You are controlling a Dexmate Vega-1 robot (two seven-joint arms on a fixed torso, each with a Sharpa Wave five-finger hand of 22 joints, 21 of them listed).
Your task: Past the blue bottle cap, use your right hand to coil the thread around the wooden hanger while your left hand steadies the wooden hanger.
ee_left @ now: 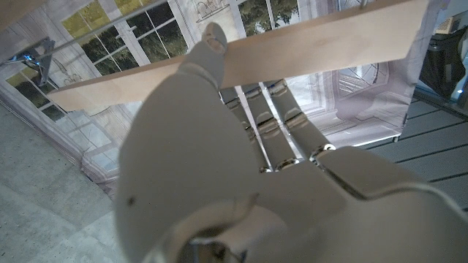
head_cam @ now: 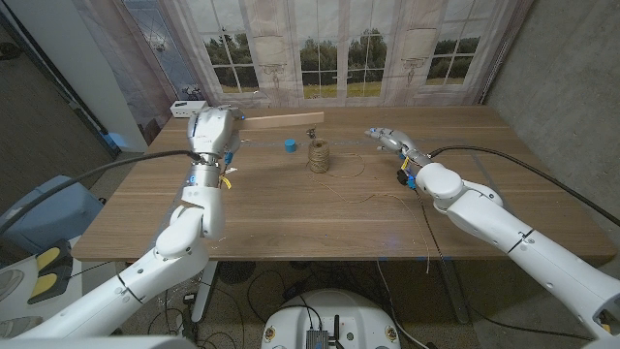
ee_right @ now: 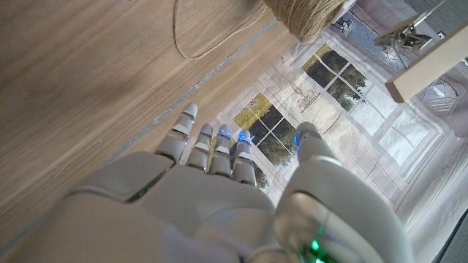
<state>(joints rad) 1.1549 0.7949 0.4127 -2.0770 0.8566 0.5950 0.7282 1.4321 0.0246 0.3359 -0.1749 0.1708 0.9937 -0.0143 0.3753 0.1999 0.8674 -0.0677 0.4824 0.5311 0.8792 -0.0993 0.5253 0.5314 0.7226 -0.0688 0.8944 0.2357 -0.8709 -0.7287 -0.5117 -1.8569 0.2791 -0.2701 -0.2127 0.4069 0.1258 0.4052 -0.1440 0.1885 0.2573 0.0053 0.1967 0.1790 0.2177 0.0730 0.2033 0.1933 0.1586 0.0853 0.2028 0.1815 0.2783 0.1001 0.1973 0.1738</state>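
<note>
My left hand (head_cam: 213, 131) grips one end of the wooden hanger (head_cam: 281, 119), a pale flat bar reaching toward the table's middle at the back. In the left wrist view the thumb (ee_left: 213, 35) lies across the hanger (ee_left: 329, 40) and the fingers (ee_left: 281, 120) reach behind it. The blue bottle cap (head_cam: 290, 145) sits just in front of the bar. Beside the cap stands a spool of brown thread (head_cam: 319, 155). My right hand (head_cam: 387, 139) hovers to the right of the spool, fingers (ee_right: 212, 146) spread, holding nothing. The spool (ee_right: 303, 14) and a thread loop (ee_right: 194, 44) lie ahead of it.
Loose thread (head_cam: 387, 199) trails across the wooden table (head_cam: 291, 218) toward its front edge by my right arm. A small white box (head_cam: 186, 107) sits at the back left corner. A printed window backdrop (head_cam: 339, 48) hangs behind the table. A separate small metal piece shows near the hanger's end.
</note>
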